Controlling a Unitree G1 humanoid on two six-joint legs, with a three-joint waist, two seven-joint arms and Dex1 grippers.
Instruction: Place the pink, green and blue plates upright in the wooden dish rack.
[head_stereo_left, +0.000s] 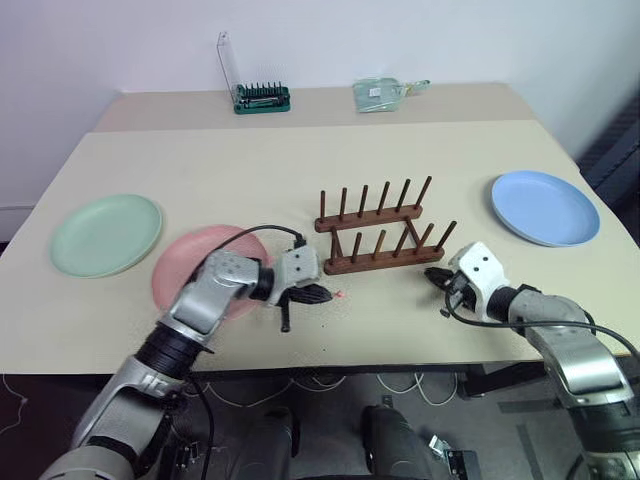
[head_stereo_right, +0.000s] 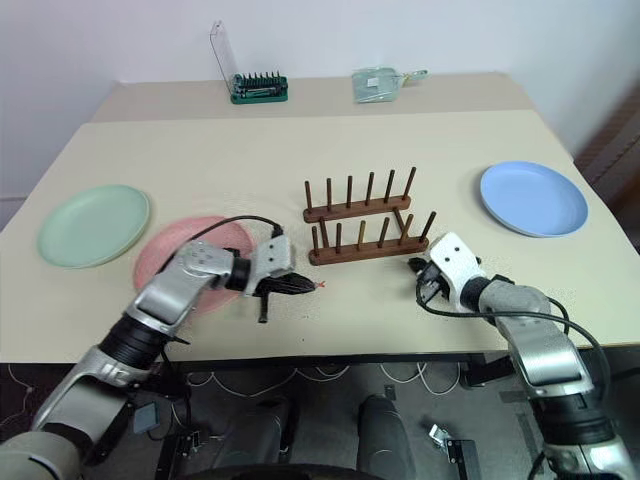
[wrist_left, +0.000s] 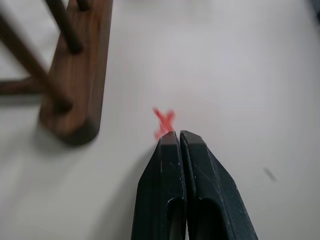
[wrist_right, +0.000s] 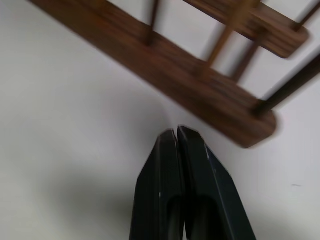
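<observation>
The wooden dish rack (head_stereo_left: 380, 232) stands empty at the table's middle, its pegs upright. A pink plate (head_stereo_left: 190, 265) lies flat left of it, partly under my left arm. Farther left lies the green plate (head_stereo_left: 106, 233), and the blue plate (head_stereo_left: 544, 207) lies flat at the right. My left gripper (head_stereo_left: 325, 293) is shut with nothing in it, its tips low over the table by a small red cross mark (wrist_left: 164, 121) near the rack's front left corner. My right gripper (head_stereo_left: 432, 277) is shut and empty, just right of the rack's front rail (wrist_right: 165, 65).
At the table's far edge stand a green tool holder (head_stereo_left: 261, 97) with a clear lid and a clear plastic packet (head_stereo_left: 385, 93). Cables hang below the table's front edge.
</observation>
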